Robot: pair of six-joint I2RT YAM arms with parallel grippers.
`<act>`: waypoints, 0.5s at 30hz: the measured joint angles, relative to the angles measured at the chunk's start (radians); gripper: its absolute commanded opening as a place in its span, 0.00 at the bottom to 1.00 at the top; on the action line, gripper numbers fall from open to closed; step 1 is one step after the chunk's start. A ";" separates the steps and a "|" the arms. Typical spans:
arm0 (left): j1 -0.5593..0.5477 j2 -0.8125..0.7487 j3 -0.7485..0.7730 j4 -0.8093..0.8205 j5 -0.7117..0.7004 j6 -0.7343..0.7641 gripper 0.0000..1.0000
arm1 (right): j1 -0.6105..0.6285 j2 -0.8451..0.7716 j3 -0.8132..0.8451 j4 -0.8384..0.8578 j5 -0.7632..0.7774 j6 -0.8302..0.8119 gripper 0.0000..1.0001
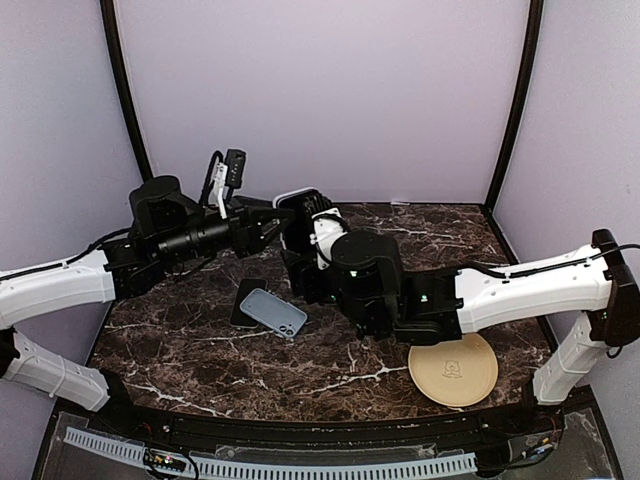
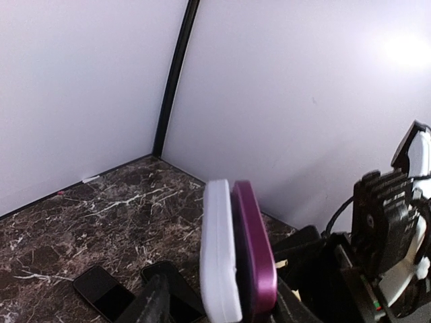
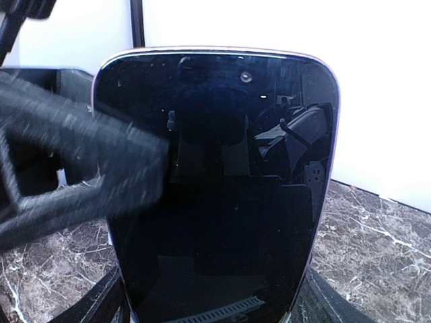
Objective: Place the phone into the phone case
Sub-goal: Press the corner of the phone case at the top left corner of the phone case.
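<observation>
Over the marble table (image 1: 200, 350), left gripper (image 2: 222, 306) and right gripper (image 3: 215, 309) pinch phone (image 3: 215, 182) against case (image 2: 256, 256) — seating looks unfinished.

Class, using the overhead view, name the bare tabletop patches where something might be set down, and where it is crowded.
Bare marble: front-left, between the blue-grey phone and the near edge; back-right, between the right arm and the back wall. Crowded: centre-back, where the left arm meets it around the held phone; front-right, by the tan disc.
</observation>
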 measured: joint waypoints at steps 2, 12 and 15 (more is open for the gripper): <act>-0.001 0.000 0.000 0.032 -0.010 0.002 0.38 | 0.000 0.000 0.000 0.007 -0.004 -0.014 0.39; -0.022 0.009 0.000 0.085 -0.007 -0.006 0.00 | 0.000 0.000 0.000 0.024 -0.018 -0.046 0.39; -0.022 0.009 0.000 0.085 0.002 -0.008 0.00 | -0.001 0.000 0.000 0.024 -0.018 -0.048 0.44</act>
